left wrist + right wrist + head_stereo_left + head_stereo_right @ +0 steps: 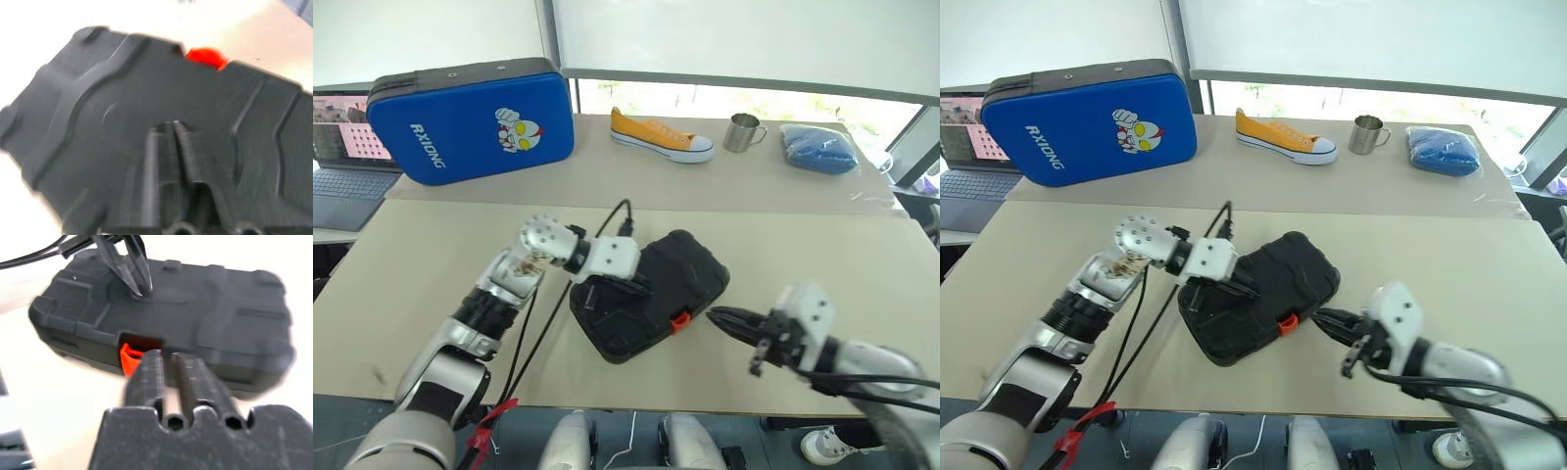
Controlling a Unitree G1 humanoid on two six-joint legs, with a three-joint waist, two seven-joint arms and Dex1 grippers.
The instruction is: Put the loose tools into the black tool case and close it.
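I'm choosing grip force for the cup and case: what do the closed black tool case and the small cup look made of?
Closed black moulded tool case: looks like hard matte plastic, with ribbed contours and an orange latch.
Small handled cup: seemingly bare metal, judging by its silvery-grey sheen.

Two beige tables [431, 264] beneath bright windows [724, 39]

Both eye views look forward and down from the head over the table [822, 245], taking in its near edge and the far edge under the window; the two differ by a slight sideways offset. The left wrist view sits very close above the lid of the black tool case [146, 98], looking along its own fingers [182, 147]. The right wrist view faces the case's latch side from just beside it. All four views share that case.
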